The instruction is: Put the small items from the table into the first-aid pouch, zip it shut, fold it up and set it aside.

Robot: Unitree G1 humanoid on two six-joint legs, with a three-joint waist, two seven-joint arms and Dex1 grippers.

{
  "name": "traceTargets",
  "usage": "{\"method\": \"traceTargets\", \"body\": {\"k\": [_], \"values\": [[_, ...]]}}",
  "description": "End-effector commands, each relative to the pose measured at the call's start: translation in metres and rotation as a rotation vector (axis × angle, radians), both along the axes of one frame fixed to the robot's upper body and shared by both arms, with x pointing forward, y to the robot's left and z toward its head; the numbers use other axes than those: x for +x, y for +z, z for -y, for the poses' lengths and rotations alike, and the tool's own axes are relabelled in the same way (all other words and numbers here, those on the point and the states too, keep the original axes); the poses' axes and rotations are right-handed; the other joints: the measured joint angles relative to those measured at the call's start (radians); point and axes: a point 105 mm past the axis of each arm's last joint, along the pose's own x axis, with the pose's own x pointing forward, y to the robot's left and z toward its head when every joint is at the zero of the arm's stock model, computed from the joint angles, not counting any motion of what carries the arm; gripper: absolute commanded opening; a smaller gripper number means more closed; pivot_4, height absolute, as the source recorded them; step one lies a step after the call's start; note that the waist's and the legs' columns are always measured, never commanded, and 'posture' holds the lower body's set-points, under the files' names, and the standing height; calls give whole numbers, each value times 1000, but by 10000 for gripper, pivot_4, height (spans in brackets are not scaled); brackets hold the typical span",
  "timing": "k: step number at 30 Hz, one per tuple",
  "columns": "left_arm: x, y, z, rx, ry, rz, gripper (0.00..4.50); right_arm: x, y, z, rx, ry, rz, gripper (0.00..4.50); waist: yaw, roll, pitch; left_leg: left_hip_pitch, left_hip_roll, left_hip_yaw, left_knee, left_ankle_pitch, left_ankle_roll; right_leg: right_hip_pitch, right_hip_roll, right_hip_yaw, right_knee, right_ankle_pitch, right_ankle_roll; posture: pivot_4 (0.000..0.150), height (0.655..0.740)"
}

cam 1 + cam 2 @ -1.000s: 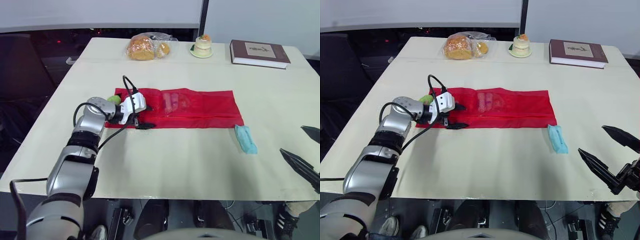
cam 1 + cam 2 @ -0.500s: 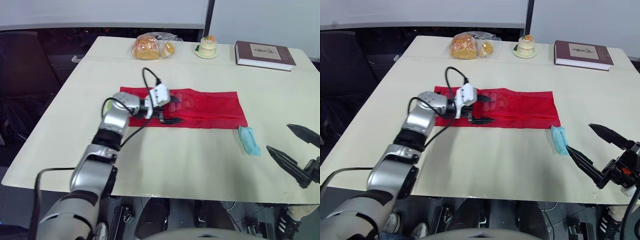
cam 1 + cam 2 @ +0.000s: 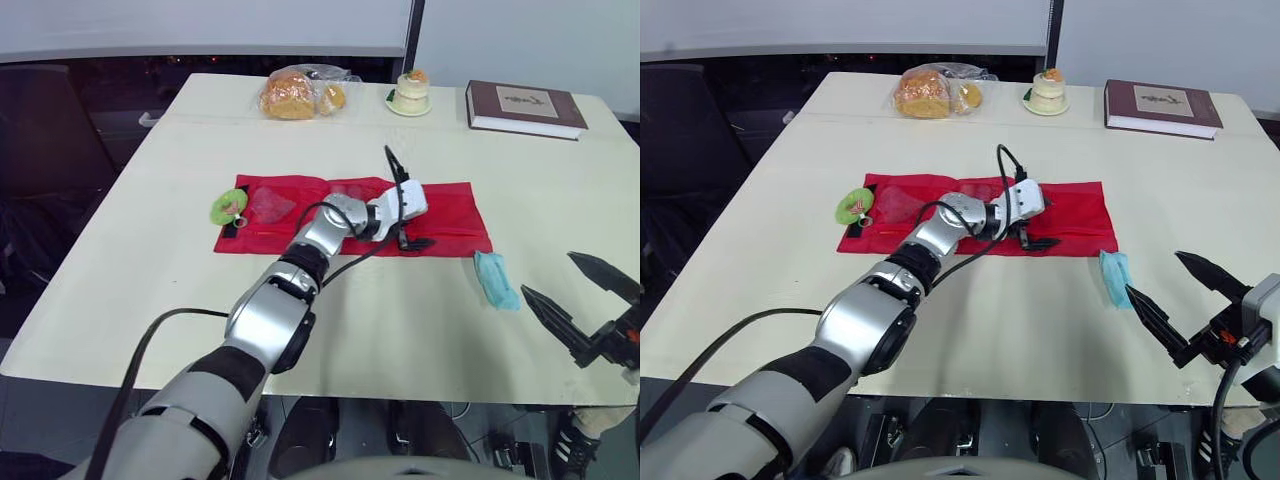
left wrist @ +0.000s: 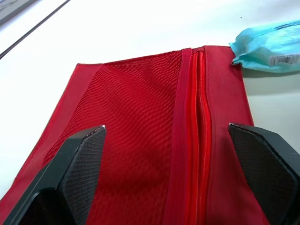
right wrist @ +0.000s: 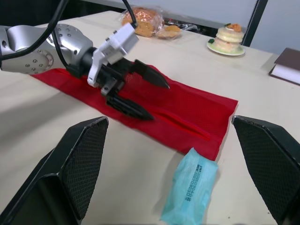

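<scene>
Office-like room: pale table (image 3: 420, 330), book (image 3: 525, 106) (bagged bread (image 3: 290, 96)).

Pale cream table (image 3: 350, 330), seam across its far part. Red mesh pouch (image 3: 455, 215) flat at mid-table, directly under left claw (image 5: 158, 101), whose fingers are spread. Teal packet (image 3: 495, 279) on bare top between the two claws, just beside the pouch corner, near the parted tips of right claw (image 3: 550, 274). Green round item (image 3: 229, 207) at the pouch end well away from left claw. Beyond left claw, along the far edge: bagged bread (image 3: 297, 93), small cake (image 3: 410, 90), brown book (image 3: 525, 106).
</scene>
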Motion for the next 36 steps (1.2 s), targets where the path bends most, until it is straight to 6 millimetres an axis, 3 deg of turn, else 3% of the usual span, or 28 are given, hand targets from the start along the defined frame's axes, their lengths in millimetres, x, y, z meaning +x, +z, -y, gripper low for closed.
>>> {"method": "traceTargets", "body": {"k": [1, 9, 12, 15, 17, 19, 21, 25, 30, 36], "values": [[5, 7, 12, 14, 45, 73, 44284, -6, 10, -4, -18, -2, 47, 45000, 0, 0, 0, 0, 0, 0, 0, 0, 0, 0, 0, 0, 0, 0, 0, 1500, 7289], [13, 9, 16, -20, 137, 71, 44284, -13, 6, -1, -46, -52, 24, 45000, 0, 0, 0, 0, 1, 0, 0, 0, 0, 0, 0, 0, 0, 0, 0, 1500, 7289], [15, 14, 15, -50, 155, 56, 36685, -13, 2, 2, -64, -72, 8, 45000, 0, 0, 0, 0, 1, 0, 0, 0, 0, 0, 0, 0, 0, 0, 0, 1500, 7289], [18, 14, 11, -46, 176, 51, 23515, -12, 0, 0, -66, -74, 7, 45000, 0, 0, 0, 0, 1, 0, 0, 0, 0, 0, 0, 0, 0, 0, 0, 1500, 7289], [19, 13, 8, -42, 187, 48, 17574, -11, 0, -1, -65, -73, 10, 45000, 0, 0, 0, 0, 1, 0, 0, 0, 0, 0, 0, 0, 0, 0, 0, 1500, 7289], [20, 11, 7, -39, 190, 48, 7154, -10, 0, -1, -65, -73, 12, 45000, 0, 0, 0, 0, 1, 0, 0, 0, 0, 0, 0, 0, 0, 0, 0, 1500, 7289], [20, 11, 7, -39, 191, 47, 889, -9, -1, -1, -65, -71, 11, 45000, 0, 0, 0, 0, 1, 0, 0, 0, 0, 0, 0, 0, 0, 0, 0, 1500, 7289], [20, 14, 5, -50, 184, 43, 889, -7, -3, -2, -68, -64, 1, 45000, 0, 0, 0, 0, 1, 0, 0, 0, 0, 0, 0, 0, 0, 0, 0, 1500, 7289], [19, 20, 0, -94, 155, 19, 889, 2, -42, 3, -125, -180, -177, 45000, -1, 0, 0, 0, 1, 0, 0, 0, 0, 0, 0, 0, 0, 0, 0, 1500, 7289], [16, 18, -2, -102, 138, 3, 889, 26, -64, -7, -31, -272, -248, 45000, -1, 1, 0, 0, 1, 1, 0, 0, 0, -1, 0, 0, 0, 0, 0, 1500, 7289]]}}
